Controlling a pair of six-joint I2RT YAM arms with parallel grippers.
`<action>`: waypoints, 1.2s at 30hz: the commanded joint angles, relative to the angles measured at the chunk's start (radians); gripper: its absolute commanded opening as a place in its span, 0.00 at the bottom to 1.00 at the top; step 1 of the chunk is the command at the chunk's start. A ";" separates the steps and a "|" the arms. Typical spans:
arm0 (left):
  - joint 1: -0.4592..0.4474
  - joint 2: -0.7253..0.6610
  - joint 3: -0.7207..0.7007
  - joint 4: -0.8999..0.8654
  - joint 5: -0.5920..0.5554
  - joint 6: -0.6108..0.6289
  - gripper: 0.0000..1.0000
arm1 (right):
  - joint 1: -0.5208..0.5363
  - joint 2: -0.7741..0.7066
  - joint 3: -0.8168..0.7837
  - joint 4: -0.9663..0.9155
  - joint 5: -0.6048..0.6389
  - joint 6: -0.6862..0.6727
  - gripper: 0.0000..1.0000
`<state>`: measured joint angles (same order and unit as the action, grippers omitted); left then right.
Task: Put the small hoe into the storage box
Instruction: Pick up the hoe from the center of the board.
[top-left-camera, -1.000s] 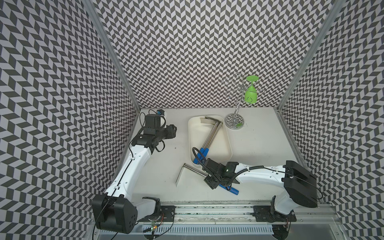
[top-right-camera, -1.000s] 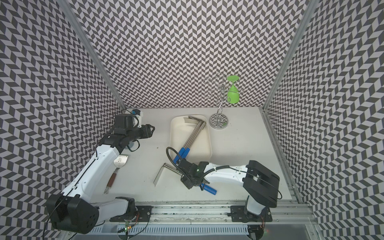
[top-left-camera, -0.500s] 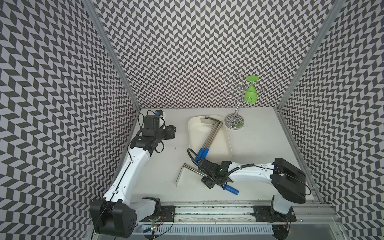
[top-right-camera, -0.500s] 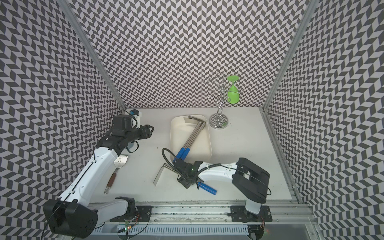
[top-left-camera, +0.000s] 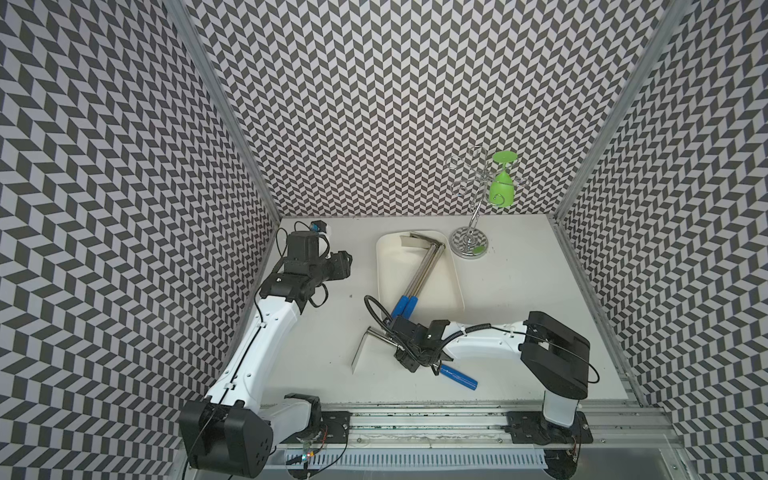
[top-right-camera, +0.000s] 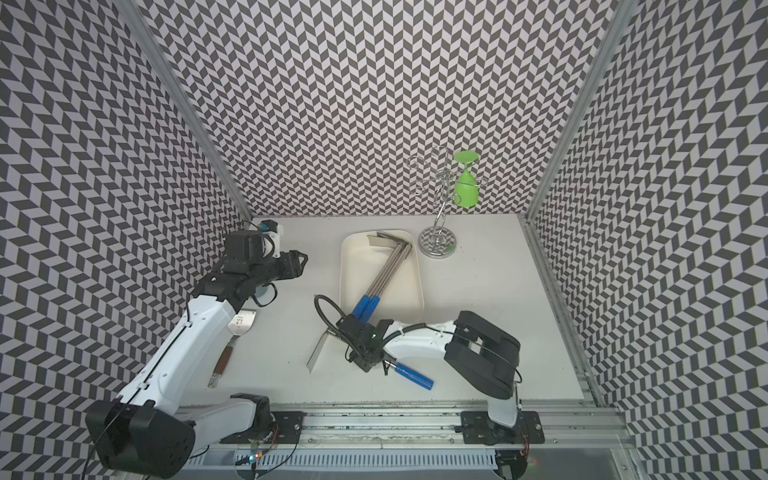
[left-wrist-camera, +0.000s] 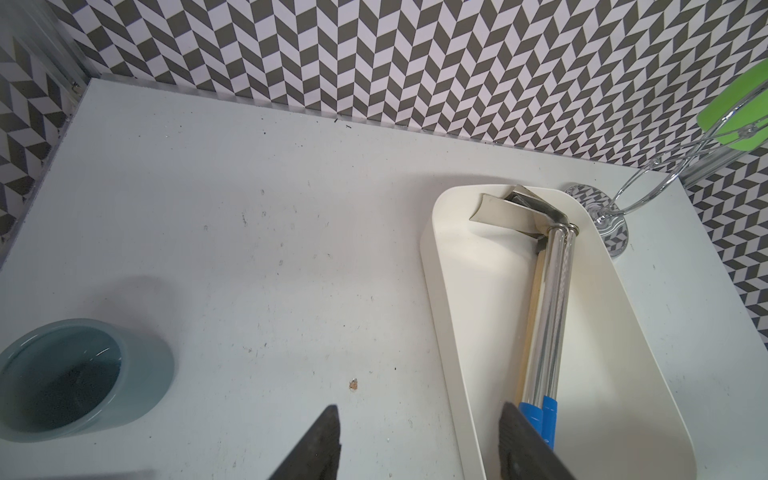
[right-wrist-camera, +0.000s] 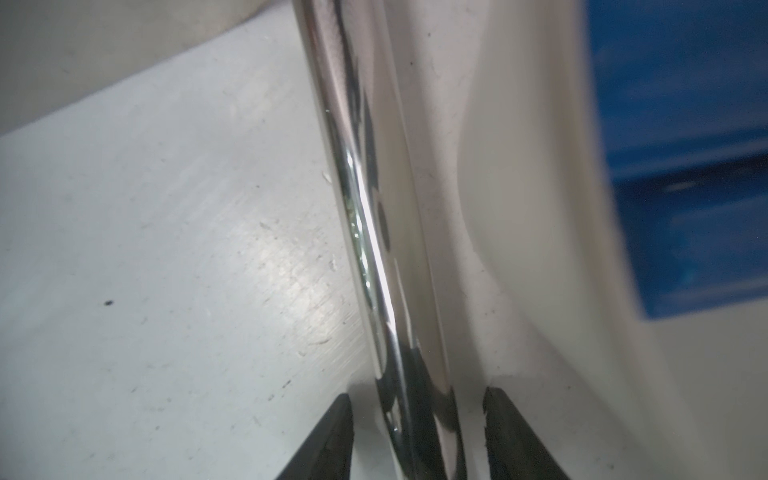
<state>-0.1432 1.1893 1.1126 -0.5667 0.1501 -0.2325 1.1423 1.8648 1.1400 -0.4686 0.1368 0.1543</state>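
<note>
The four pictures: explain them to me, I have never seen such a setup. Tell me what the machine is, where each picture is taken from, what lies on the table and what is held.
It is a robot: a left arm and a right arm, mounted on a rail at the front edge of the table. Both top views look down on the whole scene. Each wrist view comes from a camera on one arm, looking along its fingers. On the table are a cream storage box holding two blue-handled hoes, a third hoe outside it, a wire rack with a green glass hanging on it, a grey-blue cup and a spatula. The right arm's fingers straddle the third hoe's metal shaft, not yet pinched on it. The left arm's fingers are open and empty.
</note>
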 joint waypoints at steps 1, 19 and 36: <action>0.002 -0.019 -0.013 0.008 -0.009 0.010 0.61 | 0.005 0.020 0.008 0.001 0.012 -0.004 0.45; 0.001 -0.012 -0.023 0.024 -0.001 0.006 0.62 | 0.086 -0.340 -0.051 -0.071 -0.081 -0.045 0.00; 0.005 0.007 -0.015 0.045 0.000 -0.014 0.62 | -0.243 -0.392 0.461 -0.465 0.005 0.529 0.00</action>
<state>-0.1432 1.1923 1.0912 -0.5480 0.1474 -0.2398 0.9165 1.4082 1.4738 -0.9047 0.1215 0.5430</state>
